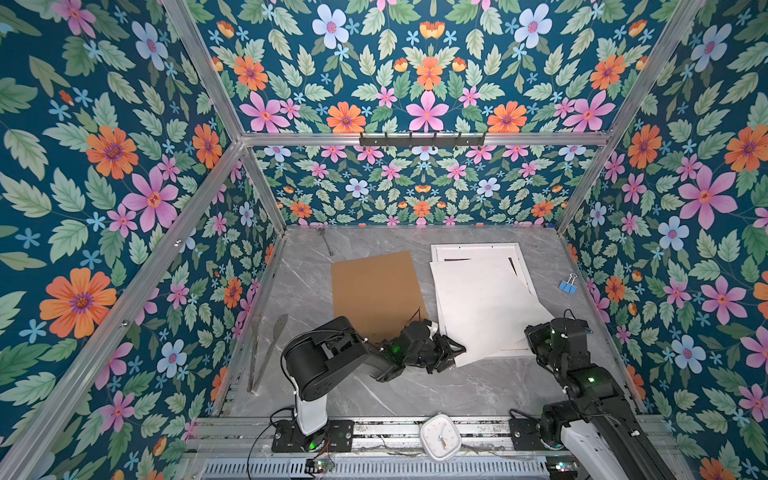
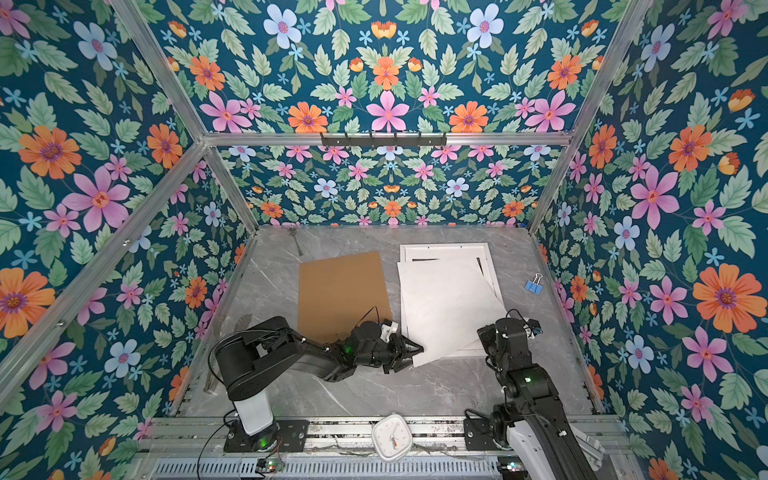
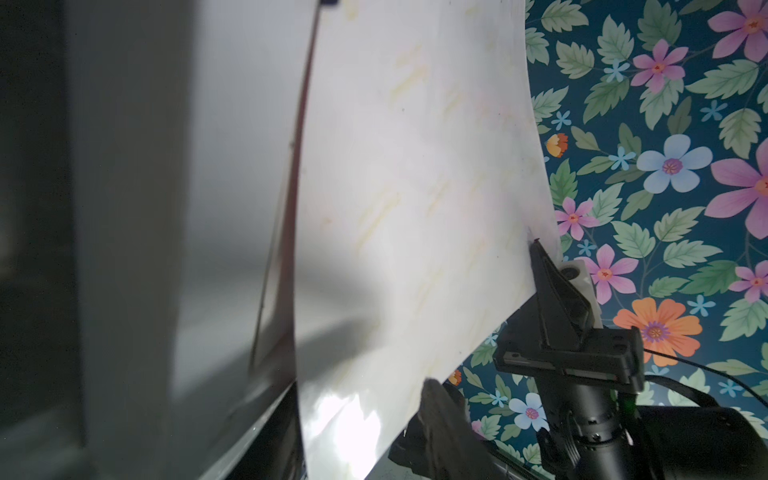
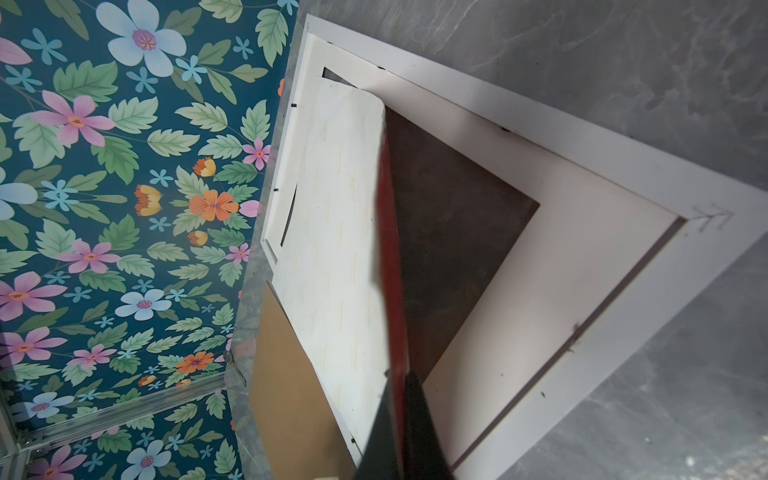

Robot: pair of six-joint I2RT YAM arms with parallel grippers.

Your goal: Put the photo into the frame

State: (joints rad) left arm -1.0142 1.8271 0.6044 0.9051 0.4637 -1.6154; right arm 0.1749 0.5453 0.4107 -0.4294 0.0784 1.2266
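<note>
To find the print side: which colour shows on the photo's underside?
Red, along the lifted edge of the photo, clearest in the right wrist view.

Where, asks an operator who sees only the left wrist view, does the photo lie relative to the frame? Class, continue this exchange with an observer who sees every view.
Observer: The photo lies askew over the frame, its near left corner jutting past the frame's near edge.
Operator: What is inside the frame?
Observer: A white mat, its window showing dark beneath the photo.
Operator: Where is the backing?
Observer: A brown board lies flat just left of the frame.
</note>
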